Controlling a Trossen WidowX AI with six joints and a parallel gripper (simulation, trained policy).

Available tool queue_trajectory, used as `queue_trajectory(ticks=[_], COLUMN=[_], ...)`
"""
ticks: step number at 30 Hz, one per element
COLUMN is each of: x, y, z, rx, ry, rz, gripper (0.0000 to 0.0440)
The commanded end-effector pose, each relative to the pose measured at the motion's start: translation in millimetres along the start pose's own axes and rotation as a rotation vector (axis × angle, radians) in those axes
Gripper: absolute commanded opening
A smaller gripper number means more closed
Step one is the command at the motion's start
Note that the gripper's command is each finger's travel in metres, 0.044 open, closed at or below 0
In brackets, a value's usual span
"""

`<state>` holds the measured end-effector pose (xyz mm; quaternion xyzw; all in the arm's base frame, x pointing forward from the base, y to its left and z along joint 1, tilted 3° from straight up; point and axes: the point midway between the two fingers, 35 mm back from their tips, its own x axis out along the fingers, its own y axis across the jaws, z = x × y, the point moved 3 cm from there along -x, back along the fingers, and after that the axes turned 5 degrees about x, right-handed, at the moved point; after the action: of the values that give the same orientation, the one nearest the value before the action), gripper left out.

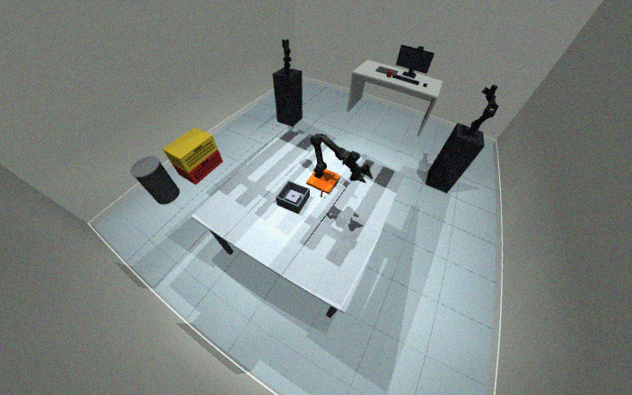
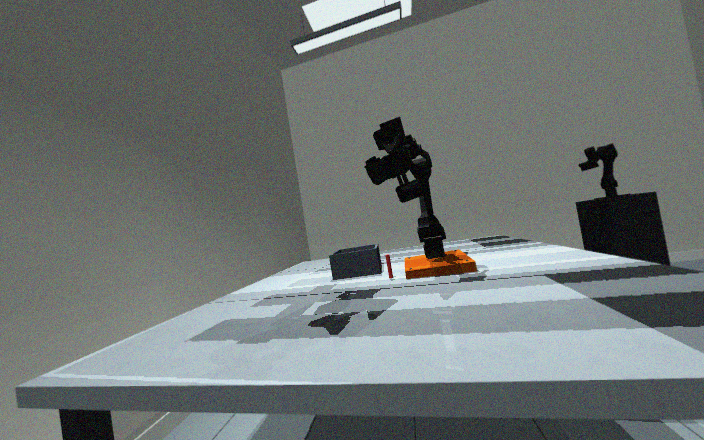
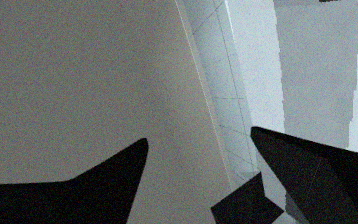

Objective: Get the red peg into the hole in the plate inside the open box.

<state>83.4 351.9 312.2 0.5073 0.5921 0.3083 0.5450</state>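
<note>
Red peg (image 1: 321,193) (image 2: 389,266) stands outside the box (image 1: 289,203) (image 2: 355,262); wrist view, lacking both, shows the empty hand (image 1: 366,175) (image 3: 198,137) wide open.

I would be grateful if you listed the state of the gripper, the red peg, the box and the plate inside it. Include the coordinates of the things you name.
Gripper (image 1: 368,178) (image 3: 198,137): open, nothing between its fingers.
Red peg (image 1: 321,193) (image 2: 389,266): upright, outside the box.
Box (image 1: 286,203) (image 2: 355,263): open-topped.
Plate (image 1: 290,193): hole unfilled.
</note>
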Motion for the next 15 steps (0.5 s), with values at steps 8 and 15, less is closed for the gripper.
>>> queue_trajectory(ticks=[8, 15], x=[-35, -66], y=[-48, -81], z=[73, 107], rx=[0.034, 0.087], ry=[-0.258, -0.39], rz=[-0.259, -0.455], gripper=[0.044, 0.044])
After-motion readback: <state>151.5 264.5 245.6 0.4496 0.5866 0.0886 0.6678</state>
